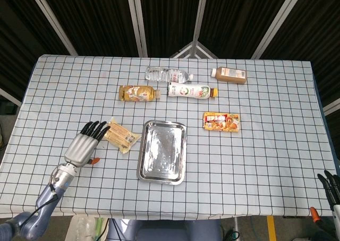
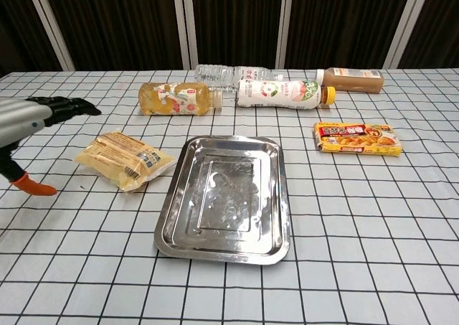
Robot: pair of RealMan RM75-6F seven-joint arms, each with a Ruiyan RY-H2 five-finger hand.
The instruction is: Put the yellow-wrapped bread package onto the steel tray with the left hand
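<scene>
Reaching for the grasp with left hand (image 1: 85, 143) empty, fingers extended, yellow-wrapped bread package (image 1: 120, 135) lying on the surface just beyond fingertips, steel tray (image 1: 179, 129) farther right, needing lowering and closing.

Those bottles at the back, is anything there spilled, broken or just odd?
Nothing looks spilled or broken. All four bottles lie on their sides rather than upright: the yellow drink bottle, the clear water bottle, the white bottle and the brown bottle. Their caps appear on. The steel tray holds nothing yet.
</scene>
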